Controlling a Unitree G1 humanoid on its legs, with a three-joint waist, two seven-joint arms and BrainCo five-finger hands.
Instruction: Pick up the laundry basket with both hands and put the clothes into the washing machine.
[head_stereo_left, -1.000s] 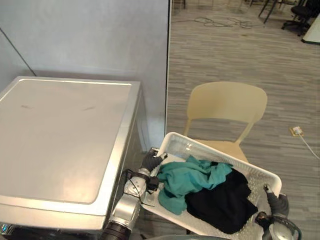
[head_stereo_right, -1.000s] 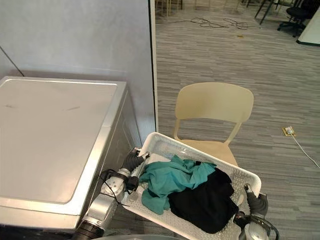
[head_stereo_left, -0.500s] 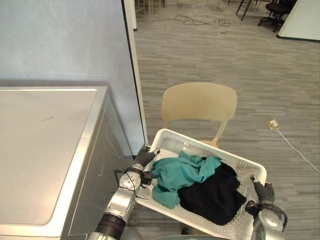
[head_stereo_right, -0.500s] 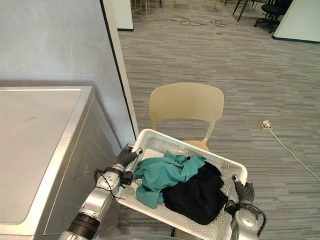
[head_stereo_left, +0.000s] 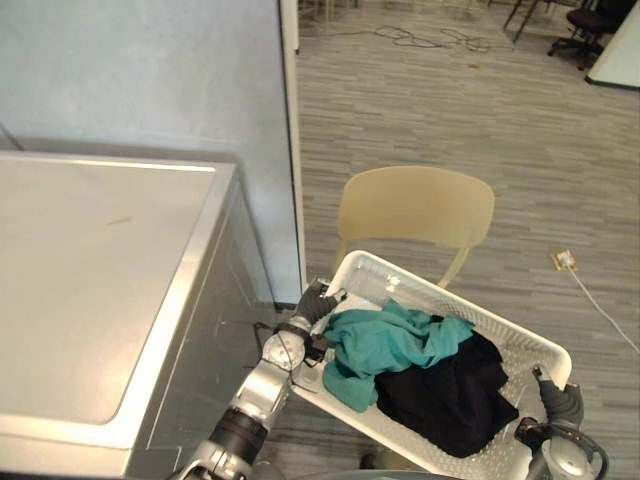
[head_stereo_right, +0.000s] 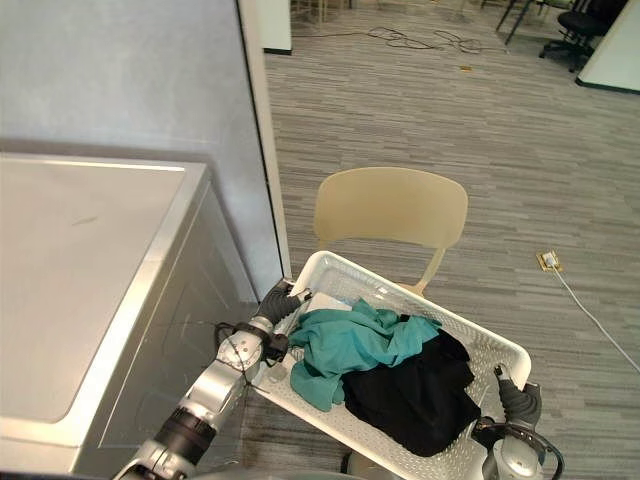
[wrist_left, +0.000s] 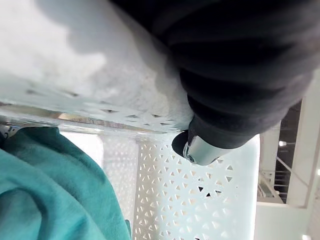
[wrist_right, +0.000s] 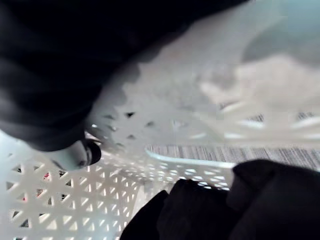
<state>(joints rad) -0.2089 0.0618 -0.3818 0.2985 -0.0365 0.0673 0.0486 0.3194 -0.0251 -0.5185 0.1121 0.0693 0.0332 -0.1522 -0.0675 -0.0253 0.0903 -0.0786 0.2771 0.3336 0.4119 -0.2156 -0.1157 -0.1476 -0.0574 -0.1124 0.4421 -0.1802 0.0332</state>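
Left eye view: you carry the basket (head_stereo_left: 520, 335) at lower right. Your left hand (head_stereo_left: 315, 300) is curled on its left rim and your right hand (head_stereo_left: 560, 400) is clamped on the far-right corner. The teal cloth (head_stereo_left: 385, 340) and black cloth (head_stereo_left: 450, 395) are heaped inside. The basket tilts, so a jerk could send the pile over the low edge onto the chair (head_stereo_left: 415, 205) behind it. The washer (head_stereo_left: 90, 280) fills the left, just beside your left hand, so swinging that way could knock the rim against its side.

Right eye view: the same hold. No washer opening is in sight, so you may misjudge where to tip.

Left wrist view: a single fingertip (wrist_left: 197, 147) hooks the rim with teal cloth beside it. That is a thin grip, likely to slip under load.

Right wrist view: again a lone finger curls over the rim beside the black cloth, with the same risk.
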